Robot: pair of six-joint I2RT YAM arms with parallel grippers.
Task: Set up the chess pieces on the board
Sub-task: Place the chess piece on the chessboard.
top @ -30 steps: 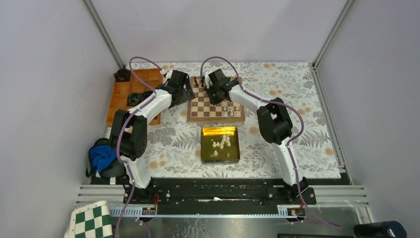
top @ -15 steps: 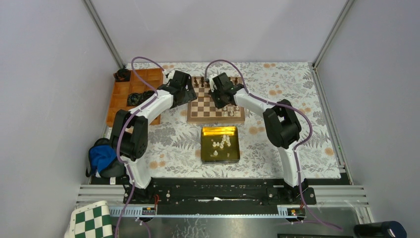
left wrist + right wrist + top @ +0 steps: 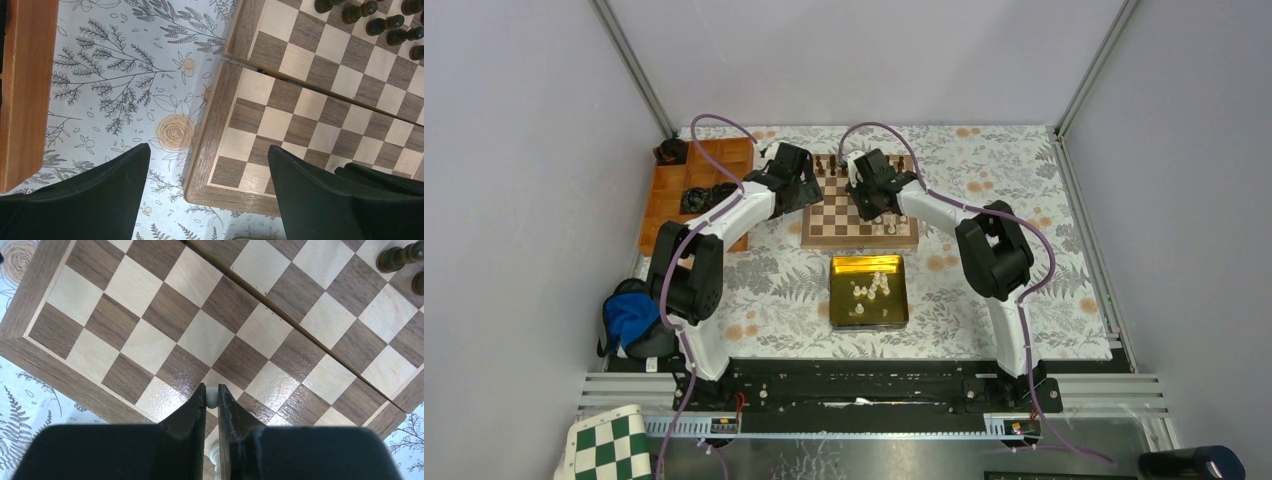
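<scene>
Pinching a cream-white chess piece (image 3: 212,397) by its rounded top, your right gripper (image 3: 211,388) has its fingers drawn almost together, with only that piece between them. It hangs over the board (image 3: 145,345), above the squares close to one edge, and you cannot tell from these views whether the piece's foot touches the wood. A second cream shape (image 3: 215,452) shows lower in the gap between the fingers. It is unclear whether it belongs to the held piece or stands on its own.

Your left gripper (image 3: 207,149) is spread wide and holds nothing. One finger (image 3: 100,200) is over the floral cloth (image 3: 125,85) and the other is over the board, with the tan rim and a corner lying between them. Dark brown pieces (image 3: 372,22) stand on the far rows.

From above, you can see a few cream-white pieces (image 3: 890,226) standing on the near right squares. More loose cream pieces (image 3: 871,287) lie in the yellow tin (image 3: 889,315) just in front of the board — apart from both grippers. The orange tray (image 3: 686,190) sits left of the board, beside your left arm.
</scene>
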